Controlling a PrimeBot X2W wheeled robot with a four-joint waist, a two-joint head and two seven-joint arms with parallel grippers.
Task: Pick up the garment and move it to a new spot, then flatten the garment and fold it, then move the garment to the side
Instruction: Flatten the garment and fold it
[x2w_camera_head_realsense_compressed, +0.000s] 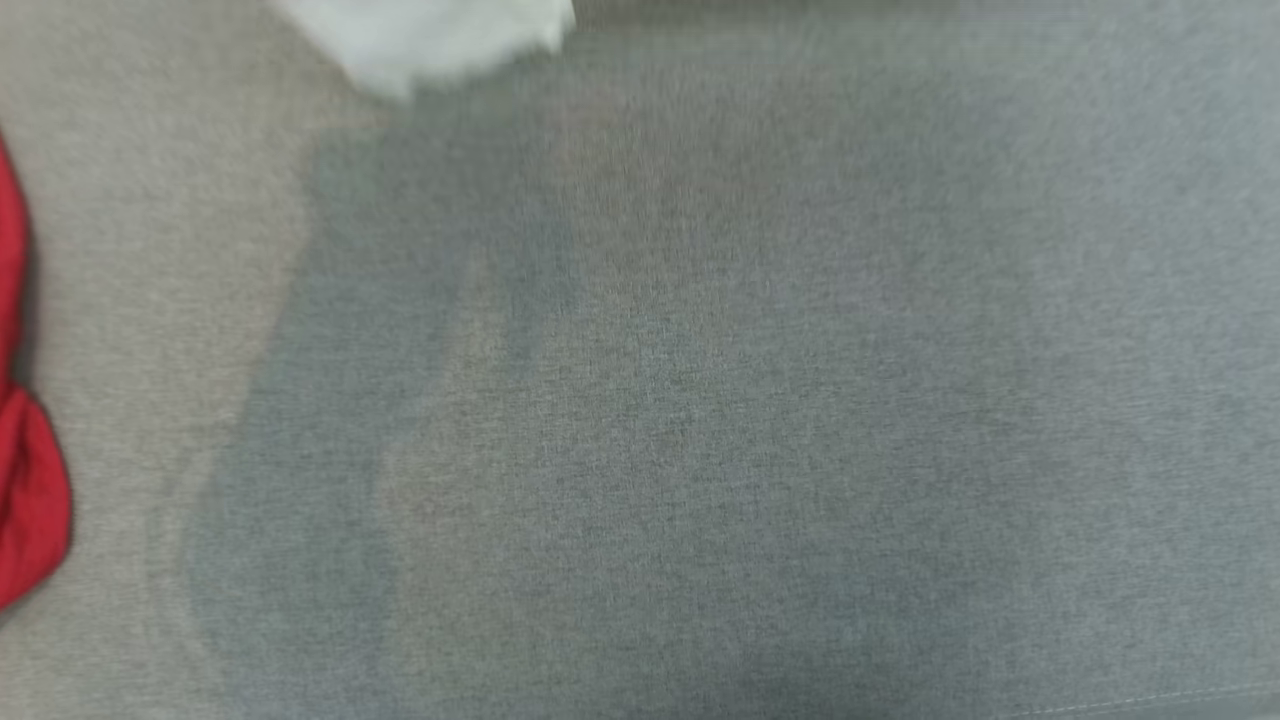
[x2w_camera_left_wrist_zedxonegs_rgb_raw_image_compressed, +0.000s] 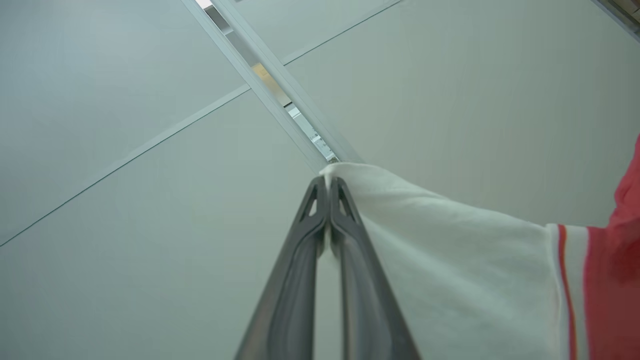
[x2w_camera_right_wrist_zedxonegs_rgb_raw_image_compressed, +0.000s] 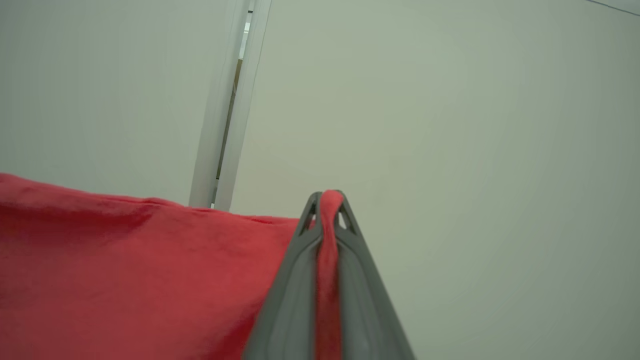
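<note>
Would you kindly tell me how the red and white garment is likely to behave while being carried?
Probably floppy: the garment drapes away from the left gripper in a soft sag. Likely light, since a thin pinch in the right gripper holds it. It may slip if tugged, as each grip catches only an edge.

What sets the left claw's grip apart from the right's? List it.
Left claw pinches white cloth; right claw pinches red cloth. The left claw's cloth drapes rightward in its view; the right claw's, leftward. A tip peeks past the left claw's fingertips; a fold runs between the right claw's fingers. Both are shut on the garment.
</note>
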